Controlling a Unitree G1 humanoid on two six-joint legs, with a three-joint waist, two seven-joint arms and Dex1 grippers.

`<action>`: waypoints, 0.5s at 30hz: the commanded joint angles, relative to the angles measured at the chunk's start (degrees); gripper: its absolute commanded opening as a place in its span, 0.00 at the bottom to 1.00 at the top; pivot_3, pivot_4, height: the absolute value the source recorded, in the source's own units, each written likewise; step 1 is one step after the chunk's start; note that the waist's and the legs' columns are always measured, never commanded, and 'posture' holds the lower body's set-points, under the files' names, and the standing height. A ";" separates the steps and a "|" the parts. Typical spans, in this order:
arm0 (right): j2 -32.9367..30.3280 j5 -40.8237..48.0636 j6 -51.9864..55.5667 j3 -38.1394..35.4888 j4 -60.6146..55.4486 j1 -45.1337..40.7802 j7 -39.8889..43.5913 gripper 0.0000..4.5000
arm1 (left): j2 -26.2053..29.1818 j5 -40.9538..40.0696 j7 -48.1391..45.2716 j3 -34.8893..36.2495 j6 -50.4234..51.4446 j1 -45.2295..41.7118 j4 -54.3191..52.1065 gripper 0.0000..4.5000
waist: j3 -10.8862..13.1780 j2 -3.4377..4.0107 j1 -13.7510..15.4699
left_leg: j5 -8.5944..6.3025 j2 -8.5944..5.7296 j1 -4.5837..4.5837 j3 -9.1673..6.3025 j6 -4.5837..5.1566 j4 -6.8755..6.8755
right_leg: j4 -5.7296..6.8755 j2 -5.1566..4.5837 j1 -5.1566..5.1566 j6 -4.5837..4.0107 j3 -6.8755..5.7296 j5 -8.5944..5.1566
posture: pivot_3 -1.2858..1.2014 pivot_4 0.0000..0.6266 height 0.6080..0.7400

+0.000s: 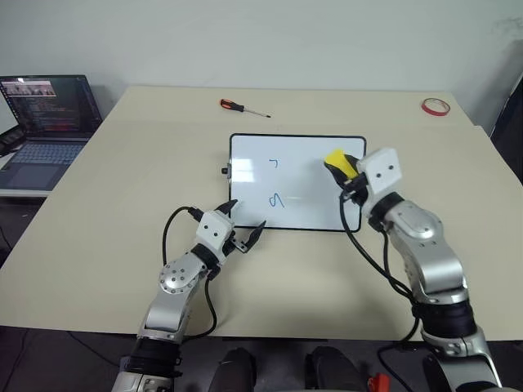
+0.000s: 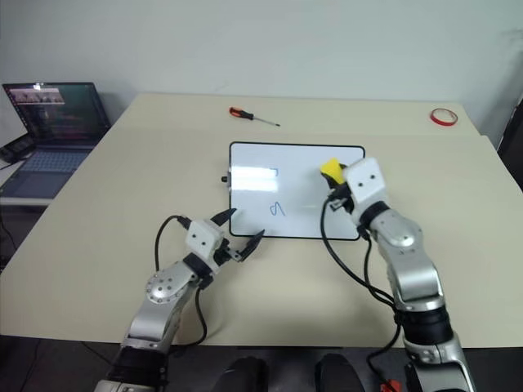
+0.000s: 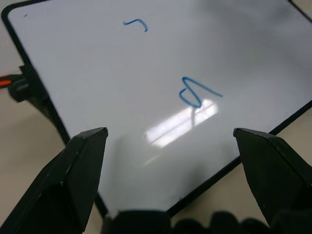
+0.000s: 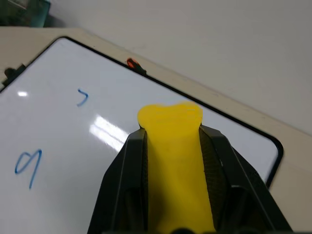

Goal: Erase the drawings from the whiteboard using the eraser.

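One white glossy whiteboard (image 1: pixel 298 184) with thin black frame, bearing two blue marker drawings (image 1: pixel 276 198). One yellow block eraser (image 1: pixel 339 161), clamped in the right gripper (image 1: pixel 343 173) over the board. Left gripper (image 1: pixel 243 217) spread wide at the board's near edge, holding nothing.

The whiteboard (image 1: pixel 306 208) is glossy white inside a thin black frame, with blue drawings (image 1: pixel 276 198) on it. The eraser (image 4: pixel 175 161) is bright yellow, between black fingers (image 4: pixel 122 180). The tabletop (image 1: pixel 122 204) is pale beige. A red tape ring (image 1: pixel 435 106) and an orange-and-black screwdriver (image 1: pixel 243 107) lie on it.
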 commanded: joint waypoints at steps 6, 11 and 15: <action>8.06 -2.88 -10.50 6.99 15.52 -13.90 -0.41 0.26 | -0.77 -0.71 -0.99 -0.51 0.26 -1.81 -0.32 1.00 | 0.01 0.01 -0.15 | 0.00 0.00 -0.01 0.01 0.00 0.01 | 0.04 -0.01 -0.04 0.00 0.00 0.00 | 0.52 0.24 1.00; 9.05 -5.13 -14.24 11.04 30.33 -18.28 3.58 0.26 | -0.64 -0.67 -0.58 -0.21 0.80 -0.40 -1.61 1.00 | 0.00 0.01 0.07 | 0.00 0.00 -0.01 0.00 0.00 0.01 | -0.02 -0.03 -0.03 0.00 -0.03 0.00 | 0.52 0.24 1.00; 8.51 -7.47 -16.36 11.88 39.94 -21.14 4.14 0.26 | -0.76 -0.49 -0.06 -0.41 1.35 0.43 -3.11 1.00 | 0.02 0.04 0.31 | 0.00 -0.01 -0.02 0.00 0.00 0.01 | 0.00 -0.04 -0.05 -0.01 -0.03 0.00 | 0.52 0.24 1.00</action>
